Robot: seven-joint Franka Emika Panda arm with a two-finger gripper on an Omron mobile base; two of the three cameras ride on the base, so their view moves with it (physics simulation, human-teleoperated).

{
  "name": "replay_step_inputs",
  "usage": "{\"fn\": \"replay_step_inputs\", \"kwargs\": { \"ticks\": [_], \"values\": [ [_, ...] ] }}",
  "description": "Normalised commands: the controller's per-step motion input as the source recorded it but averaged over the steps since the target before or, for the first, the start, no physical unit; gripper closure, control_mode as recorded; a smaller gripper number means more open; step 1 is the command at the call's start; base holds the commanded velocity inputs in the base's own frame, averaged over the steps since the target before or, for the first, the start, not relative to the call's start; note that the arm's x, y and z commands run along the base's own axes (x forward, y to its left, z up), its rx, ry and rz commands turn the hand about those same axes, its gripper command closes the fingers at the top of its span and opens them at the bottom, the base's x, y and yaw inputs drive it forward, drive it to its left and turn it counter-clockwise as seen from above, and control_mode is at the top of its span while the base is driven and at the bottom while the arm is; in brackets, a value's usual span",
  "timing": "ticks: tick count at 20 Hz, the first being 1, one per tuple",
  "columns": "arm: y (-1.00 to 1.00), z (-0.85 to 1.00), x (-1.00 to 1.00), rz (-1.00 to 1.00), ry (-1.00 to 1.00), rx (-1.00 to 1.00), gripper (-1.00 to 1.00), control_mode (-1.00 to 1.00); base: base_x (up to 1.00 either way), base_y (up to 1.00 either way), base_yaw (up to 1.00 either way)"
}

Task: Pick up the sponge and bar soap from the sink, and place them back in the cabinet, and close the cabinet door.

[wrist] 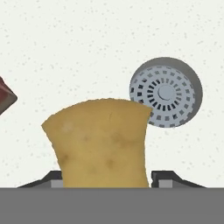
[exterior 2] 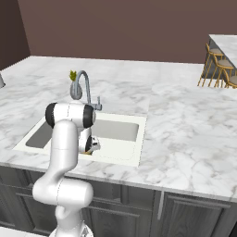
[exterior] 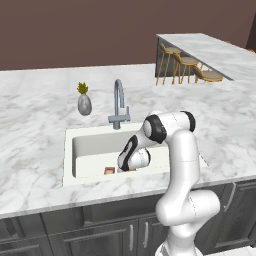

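**Sponge between the jaws on the sink floor**

The gripper (wrist: pixel 107 177) is reached down into the sink (exterior: pixel 70 150), near its front wall. In the hand view the sponge (wrist: pixel 100 142) is seen standing between the two finger tips (wrist: pixel 168 177), one at each flank, and the tips appear to lie against its sides; whether it is firmly pinched cannot be told for certain, as the contact is cut off at the lower edge. The sponge is judged light, soft and springy, with a lumpy skin that is unlikely to slip; it will squash under pressure, so it is best taken across its narrower flanks, low down and near the middle, as it seems to be taken here.

The soap (wrist: pixel 5 98) is seen at the left edge of the hand view, apart from the sponge, and as a small brown block on the sink floor (exterior: pixel 109 170) just beside the gripper. It is judged hard, flat and smoother, so a squarer hold across its long sides would be needed.

The sink holds the sponge, the soap and the round grey drain (wrist: pixel 166 92), which lies just behind the sponge. The faucet (exterior: pixel 119 105) stands on the surface (exterior: pixel 35 110) behind the sink
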Motion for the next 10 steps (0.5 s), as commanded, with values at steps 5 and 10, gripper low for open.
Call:
{"fn": "replay_step_inputs", "kwargs": {
  "ticks": [5,10],
  "values": [
    [0.0,0.0,0.0,0.0,0.0,0.0,1.0,-1.0,0.0,0.0,0.0],
    [-0.01,0.1,0.0,0.0,0.0,0.0,1.0,-1.0,0.0,0.0,0.0]
  ]
}}
